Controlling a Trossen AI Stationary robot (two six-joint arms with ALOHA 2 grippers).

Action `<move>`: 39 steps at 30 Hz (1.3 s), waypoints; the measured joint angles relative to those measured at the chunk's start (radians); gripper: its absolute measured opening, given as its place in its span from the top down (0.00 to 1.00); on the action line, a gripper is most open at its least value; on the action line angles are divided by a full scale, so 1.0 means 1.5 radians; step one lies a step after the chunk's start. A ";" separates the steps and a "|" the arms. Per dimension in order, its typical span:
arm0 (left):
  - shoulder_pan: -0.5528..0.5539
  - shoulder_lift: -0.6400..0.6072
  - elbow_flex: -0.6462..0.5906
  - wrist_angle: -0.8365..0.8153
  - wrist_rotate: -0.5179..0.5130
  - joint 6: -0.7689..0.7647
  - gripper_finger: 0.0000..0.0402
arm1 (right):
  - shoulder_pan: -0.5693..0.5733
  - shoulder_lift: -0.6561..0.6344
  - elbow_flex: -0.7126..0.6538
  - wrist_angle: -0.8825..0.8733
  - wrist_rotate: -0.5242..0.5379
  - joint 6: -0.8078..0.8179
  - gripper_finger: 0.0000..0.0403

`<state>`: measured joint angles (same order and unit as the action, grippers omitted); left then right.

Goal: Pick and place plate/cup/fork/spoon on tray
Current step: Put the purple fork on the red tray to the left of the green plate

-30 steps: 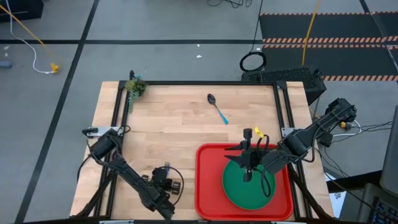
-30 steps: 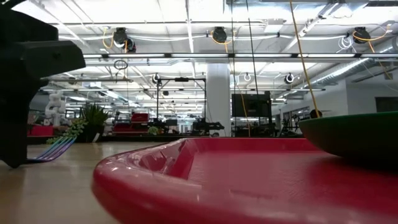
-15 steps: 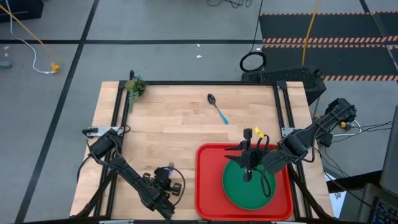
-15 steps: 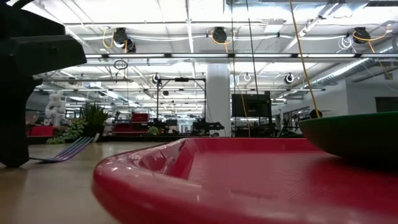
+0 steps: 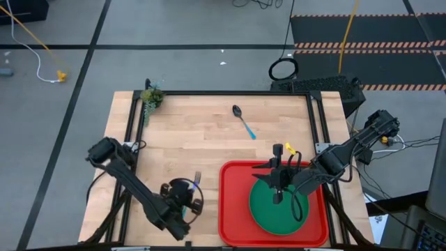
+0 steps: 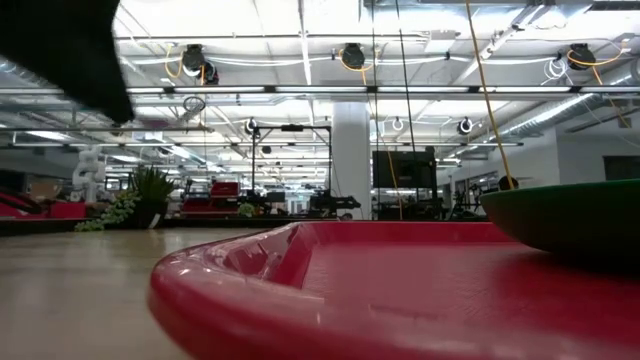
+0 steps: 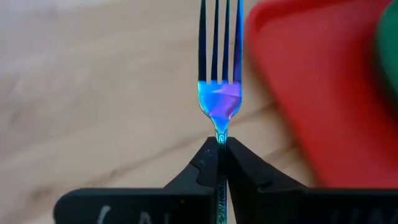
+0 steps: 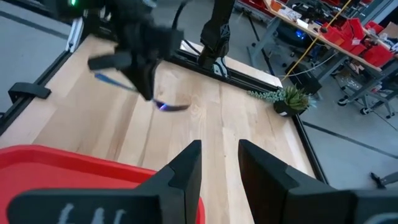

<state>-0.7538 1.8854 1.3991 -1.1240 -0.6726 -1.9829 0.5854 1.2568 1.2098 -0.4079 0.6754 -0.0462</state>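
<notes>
High view: the left gripper (image 5: 187, 196) holds the slim, shiny blue fork (image 5: 196, 179) just beside the big red plastic tray (image 5: 233, 209), which already carries the round green plate (image 5: 268, 213). The right gripper (image 5: 277, 187) waits over that plate.

Left wrist view: its fingers (image 7: 202, 168) are pinched tight on the fork's thin neck. The fork looks light, hard and slippery, so it could twist.

Right wrist view: its fingers (image 8: 180, 177) are apart, holding nothing.
</notes>
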 joint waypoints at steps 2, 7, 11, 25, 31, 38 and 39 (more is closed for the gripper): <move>0.005 -0.019 0.000 0.007 -0.034 0.018 0.96 | 0.000 0.000 0.000 -0.005 0.000 -0.006 0.75; 0.030 -0.044 0.001 0.064 -0.074 0.096 0.98 | 0.000 0.000 0.000 -0.005 0.001 -0.064 0.75; 0.062 -0.052 0.001 0.156 -0.077 0.172 0.96 | 0.000 -0.001 0.000 -0.013 0.003 -0.092 0.75; 0.133 0.020 0.001 0.623 -0.085 0.443 0.96 | 0.048 -0.041 0.001 -0.175 0.003 -0.001 0.75; 0.133 0.109 0.088 0.632 -0.092 0.420 0.95 | 0.096 -0.059 0.001 -0.230 0.001 0.057 0.75; 0.156 0.203 0.253 0.506 -0.089 0.420 0.95 | 0.148 -0.061 0.001 -0.238 0.001 0.080 0.75; 0.158 0.214 0.269 0.481 -0.089 0.405 0.95 | 0.156 -0.061 0.001 -0.239 0.001 0.086 0.75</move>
<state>-0.5166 2.2062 1.8023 -0.4024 -0.8056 -1.3749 0.8195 1.1648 1.2106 -0.7670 0.6768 0.0833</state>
